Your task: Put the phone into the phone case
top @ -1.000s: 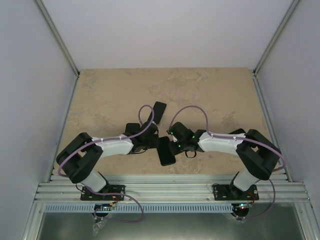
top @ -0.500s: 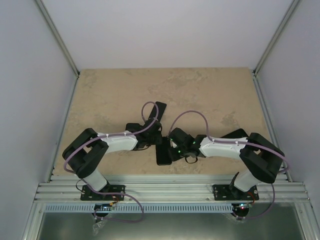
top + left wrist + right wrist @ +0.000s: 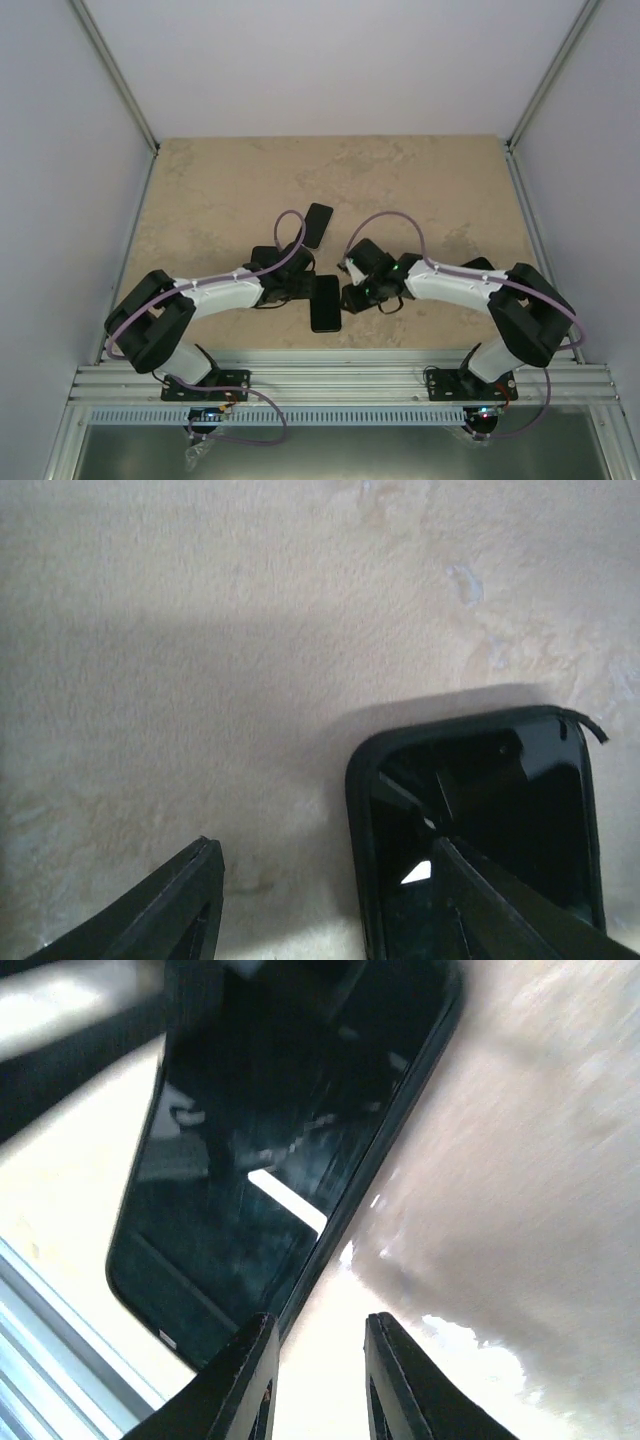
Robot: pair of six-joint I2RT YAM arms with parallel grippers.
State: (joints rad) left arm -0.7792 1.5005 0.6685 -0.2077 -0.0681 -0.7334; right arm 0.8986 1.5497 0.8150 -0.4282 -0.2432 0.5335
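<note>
The phone (image 3: pixel 325 303) lies flat on the beige table (image 3: pixel 220 190), screen up, near the front edge and between the 2 arms. It is in the phone case (image 3: pixel 530 790). The case lies around it. It holds the phone, screen up, with its raised rim showing.

The left claw (image 3: pixel 320 845) stands half open and holds nothing; bare table and part of the case show between its fingers. In its wrist view the finger on the right side crosses in front of the phone's screen. Whether it touches the case cannot be told.

The right claw (image 3: pixel 318 1320) is parted only a little, with a narrow strip of table showing between its fingers, and it grips nothing. It sits low, just beside the phone's long edge, with the phone wholly outside the gap. The phone's dark glass throws back streaks of light. Seen from above, both claws are near the phone, 1 on each side.
</note>
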